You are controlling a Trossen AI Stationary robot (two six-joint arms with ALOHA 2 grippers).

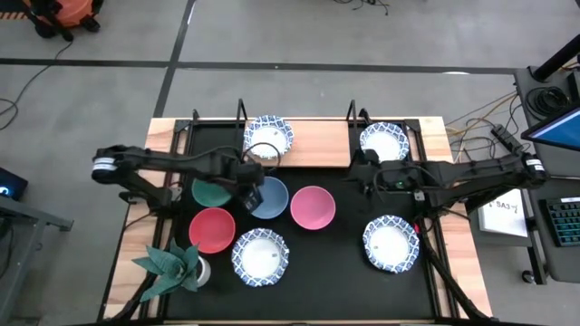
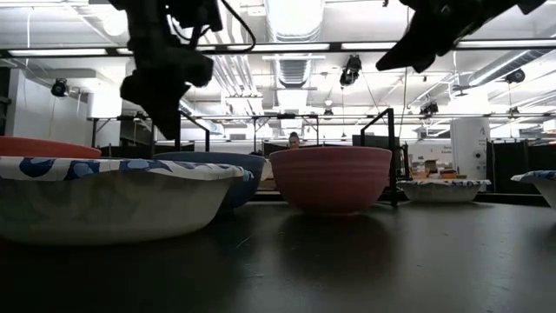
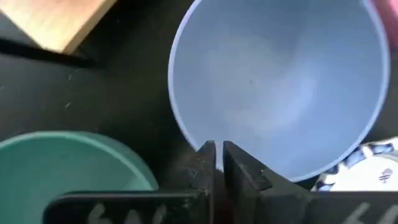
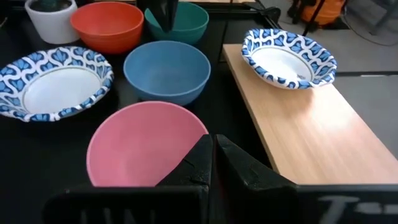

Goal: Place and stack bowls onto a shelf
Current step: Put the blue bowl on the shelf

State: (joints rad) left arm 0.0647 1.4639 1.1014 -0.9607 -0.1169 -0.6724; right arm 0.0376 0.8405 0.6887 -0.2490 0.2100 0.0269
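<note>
The light-wood shelf lies along the table's far side with one patterned bowl on it, toward its left. On the black tabletop stand the green, blue, pink and red bowls and three patterned ones. My left gripper is shut and hovers over the blue bowl's rim nearest the green bowl. My right gripper is shut and hangs above the table right of the pink bowl.
A green star-shaped plant in a white pot stands at the table's near left corner. Black upright supports rise at the shelf's far edge. Bare tabletop lies between the two near patterned bowls.
</note>
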